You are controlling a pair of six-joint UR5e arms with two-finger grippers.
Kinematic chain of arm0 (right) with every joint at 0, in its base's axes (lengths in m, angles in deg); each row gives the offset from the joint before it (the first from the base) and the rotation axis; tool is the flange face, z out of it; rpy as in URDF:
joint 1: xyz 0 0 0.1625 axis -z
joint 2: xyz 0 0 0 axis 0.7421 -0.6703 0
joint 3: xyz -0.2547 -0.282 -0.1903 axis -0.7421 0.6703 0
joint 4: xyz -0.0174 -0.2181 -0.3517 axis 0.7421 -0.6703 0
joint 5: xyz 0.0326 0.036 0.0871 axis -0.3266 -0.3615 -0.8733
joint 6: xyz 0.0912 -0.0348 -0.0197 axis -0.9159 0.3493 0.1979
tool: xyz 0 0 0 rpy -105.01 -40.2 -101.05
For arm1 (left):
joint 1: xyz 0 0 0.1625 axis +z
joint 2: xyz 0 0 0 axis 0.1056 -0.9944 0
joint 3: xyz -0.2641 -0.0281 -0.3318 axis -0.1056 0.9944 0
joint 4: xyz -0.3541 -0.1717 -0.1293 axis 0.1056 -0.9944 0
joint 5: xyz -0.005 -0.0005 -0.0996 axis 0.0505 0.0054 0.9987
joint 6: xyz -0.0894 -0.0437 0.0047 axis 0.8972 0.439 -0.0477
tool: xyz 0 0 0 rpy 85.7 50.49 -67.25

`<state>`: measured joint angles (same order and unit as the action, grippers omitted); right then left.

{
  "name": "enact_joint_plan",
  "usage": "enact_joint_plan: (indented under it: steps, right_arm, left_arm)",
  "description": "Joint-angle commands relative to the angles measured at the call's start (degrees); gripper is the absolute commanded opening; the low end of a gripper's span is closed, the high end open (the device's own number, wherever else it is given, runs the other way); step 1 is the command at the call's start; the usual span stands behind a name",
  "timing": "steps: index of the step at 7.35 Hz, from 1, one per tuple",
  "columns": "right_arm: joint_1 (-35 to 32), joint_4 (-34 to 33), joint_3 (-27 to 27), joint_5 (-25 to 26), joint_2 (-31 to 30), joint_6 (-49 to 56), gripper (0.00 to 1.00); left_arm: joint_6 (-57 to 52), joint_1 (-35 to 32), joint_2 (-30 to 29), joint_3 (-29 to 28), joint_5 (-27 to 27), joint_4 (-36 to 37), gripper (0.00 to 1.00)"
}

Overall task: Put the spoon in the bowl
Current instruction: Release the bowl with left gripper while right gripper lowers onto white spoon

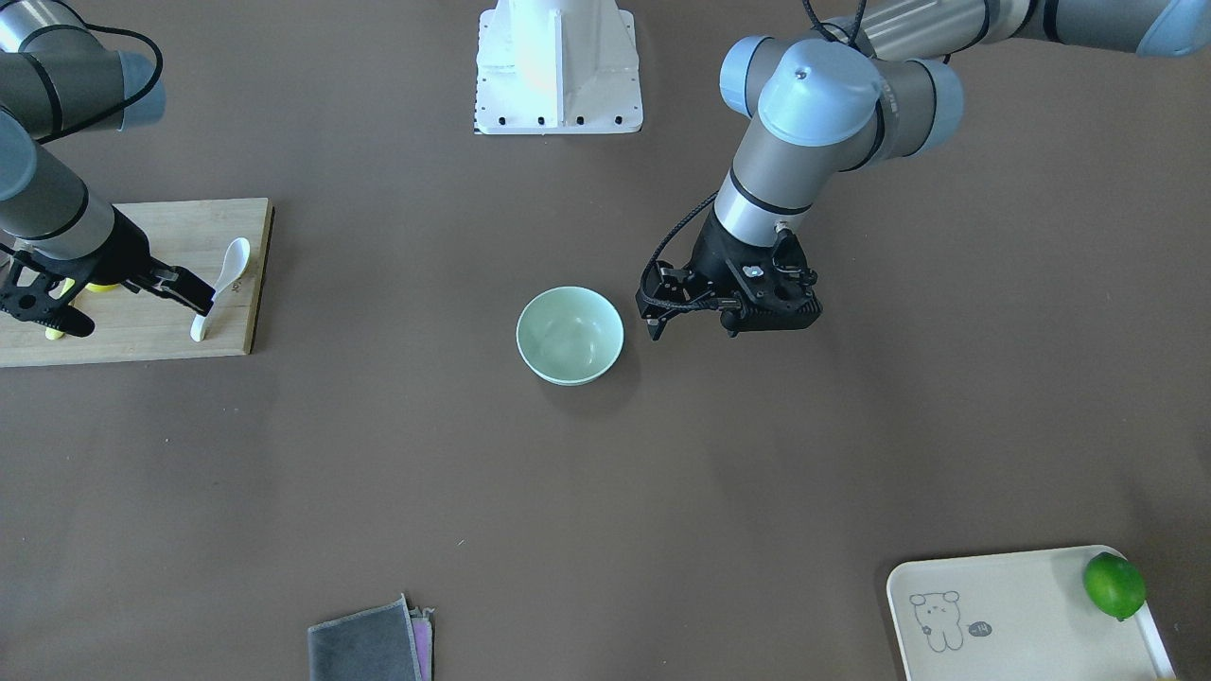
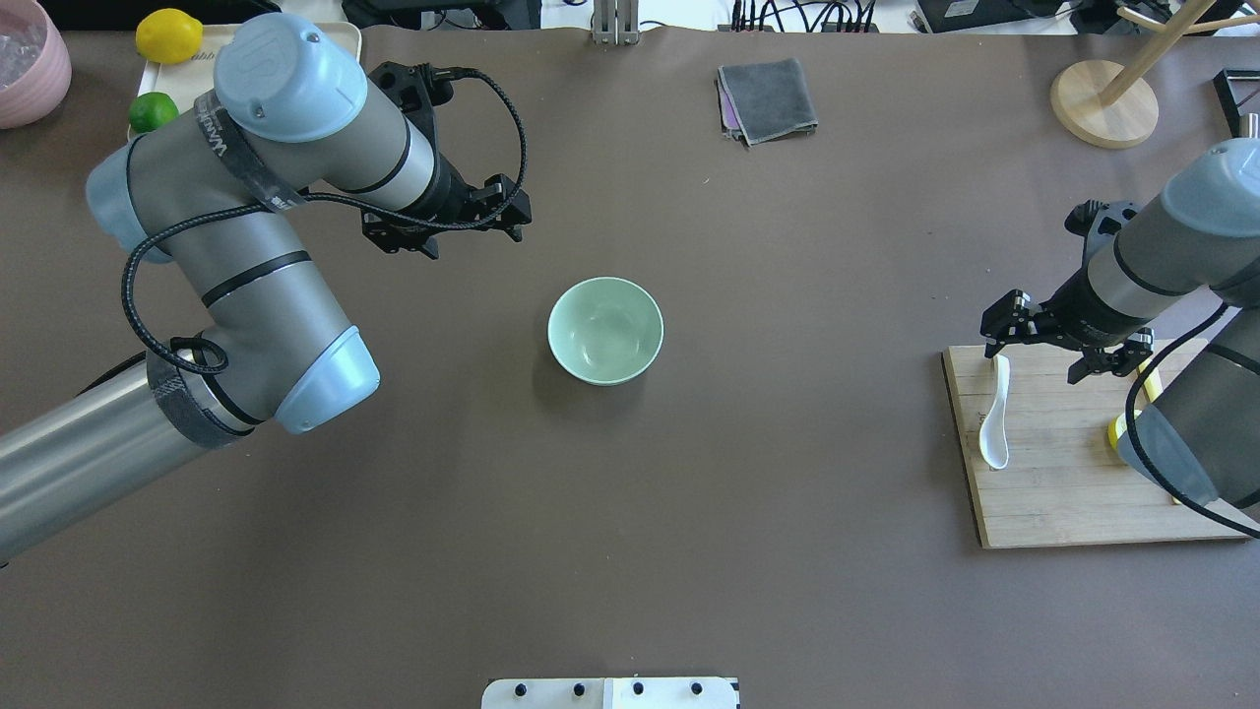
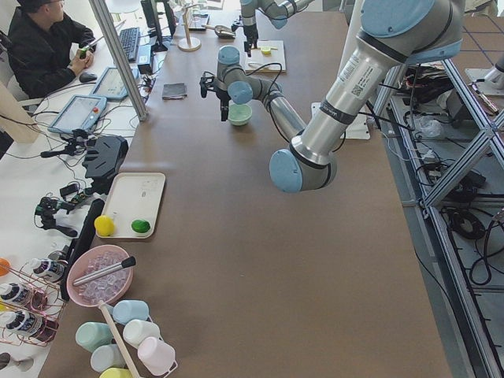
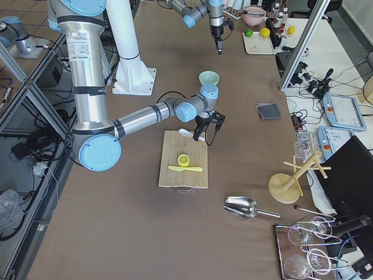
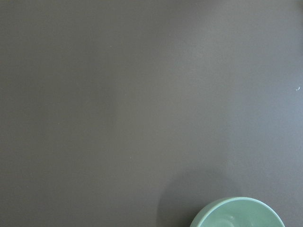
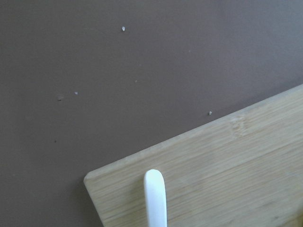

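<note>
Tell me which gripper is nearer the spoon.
Right. The right gripper is over the cutting board at the spoon handle's end; the left gripper is far off, beside the bowl.

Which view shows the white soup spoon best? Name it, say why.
Overhead exterior: the small white soup spoon lies whole on the wooden board. Front-facing: the right gripper overlaps its handle. Right wrist: handle tip only. Side views: tiny. Left wrist: absent.

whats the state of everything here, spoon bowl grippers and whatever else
spoon, lying on the wooden board, not gripped
bowl, upright, empty
right gripper, open, above the board near the spoon's handle
left gripper, open, holding nothing, beside the bowl
grey cloth, folded, flat on the table
</note>
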<state>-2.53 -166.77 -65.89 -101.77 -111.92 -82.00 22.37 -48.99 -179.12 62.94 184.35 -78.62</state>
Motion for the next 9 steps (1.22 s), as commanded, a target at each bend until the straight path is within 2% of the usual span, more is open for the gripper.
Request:
enact_joint_plan:
  steps: [1,4,6,8,9]
  right_arm:
    - [3.2,3.7,1.5,1.3,-0.2,-2.6,1.00]
    - [3.9,3.7,1.5,1.7,-0.7,-2.7,0.98]
    - [3.9,3.7,1.9,2.0,-0.8,-2.7,0.83]
    - [3.9,3.7,2.3,2.4,-0.8,-2.7,0.78]
    - [3.9,3.7,2.3,2.4,-0.8,-2.8,0.60]
  left_arm:
    - [0.0,0.0,0.9,0.2,-0.1,-0.3,0.98]
    - [-0.1,0.0,1.2,0.4,-0.1,-0.4,0.98]
    - [-0.1,0.0,1.2,0.4,-0.1,-0.4,0.98]
    - [0.0,0.0,1.2,0.4,-0.1,-0.4,0.98]
    - [-0.1,0.0,1.2,0.4,0.0,-0.4,0.98]
